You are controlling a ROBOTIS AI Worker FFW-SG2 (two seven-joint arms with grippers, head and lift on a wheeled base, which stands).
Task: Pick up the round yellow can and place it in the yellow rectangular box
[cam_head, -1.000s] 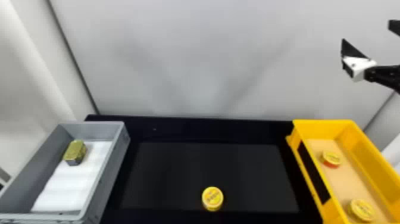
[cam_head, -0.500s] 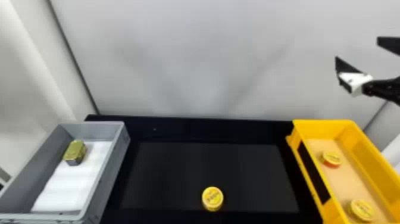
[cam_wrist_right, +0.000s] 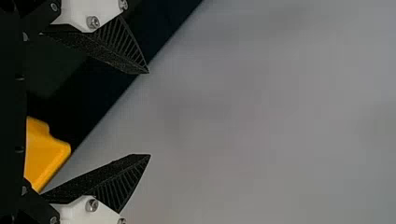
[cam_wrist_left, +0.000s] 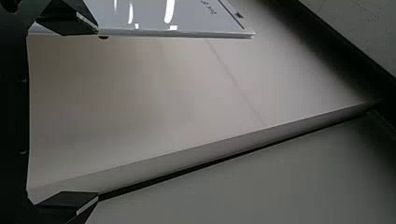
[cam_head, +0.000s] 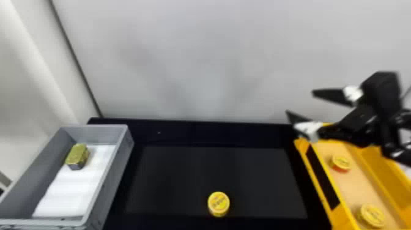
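My round yellow can (cam_head: 218,204) sits flat on the black table (cam_head: 260,183), between the grey bin (cam_head: 117,180) and the yellow rectangular box (cam_head: 342,217), presumably set out in the open so I can grasp it from above. The 2 cans (cam_head: 372,215) inside the box suggest where it belongs. My right arm (cam_head: 364,122) extends in from the right above the box's far end, its gripper (cam_head: 299,102) pointing inward, spread wide with nothing between the fingers. My left gripper (cam_wrist_left: 98,114) is wide open too, and empty.

End effector (cam_head: 301,101) black; fingers (cam_wrist_right: 116,44) ribbed, wedge-shaped; mounts white, silver-screwed
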